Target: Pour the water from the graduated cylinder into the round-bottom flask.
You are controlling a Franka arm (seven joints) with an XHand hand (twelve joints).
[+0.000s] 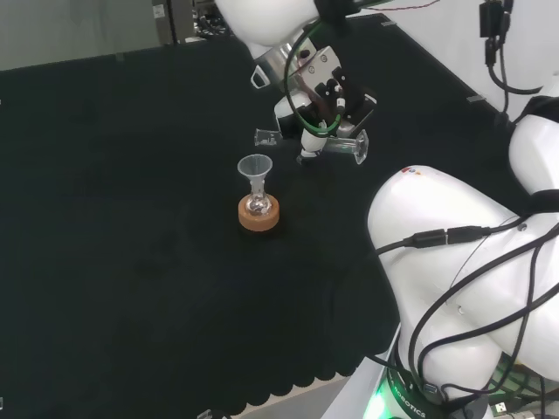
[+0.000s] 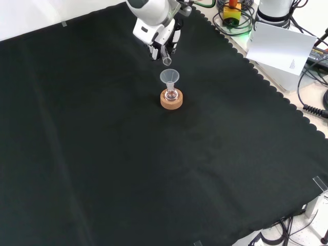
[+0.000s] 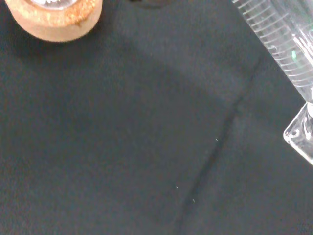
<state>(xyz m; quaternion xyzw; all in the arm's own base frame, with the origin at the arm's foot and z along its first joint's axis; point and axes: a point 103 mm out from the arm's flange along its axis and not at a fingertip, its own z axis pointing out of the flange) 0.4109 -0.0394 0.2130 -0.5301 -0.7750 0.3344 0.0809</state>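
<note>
In the head view the hand (image 1: 332,92) is shut on the clear graduated cylinder (image 1: 342,145), which lies tilted almost level well above the cloth. To its left a small round-bottom flask (image 1: 256,207) stands in a cork ring (image 1: 259,218) with a clear funnel (image 1: 255,166) in its neck. In the front view the hand (image 2: 163,42) comes in from the top, and one end of the cylinder (image 2: 167,61) hangs just above and behind the funnel (image 2: 169,77), flask (image 2: 170,95) and cork ring (image 2: 171,102). The wrist view shows the ribbed cylinder (image 3: 283,44), its foot, and the cork ring (image 3: 54,19). Whether it holds water I cannot tell.
The arm's own white links (image 1: 454,262) stand at the right of the head view. The black cloth's scalloped edge (image 2: 266,84) runs along the right of the front view, with a white sheet (image 2: 282,48) and cables beyond it.
</note>
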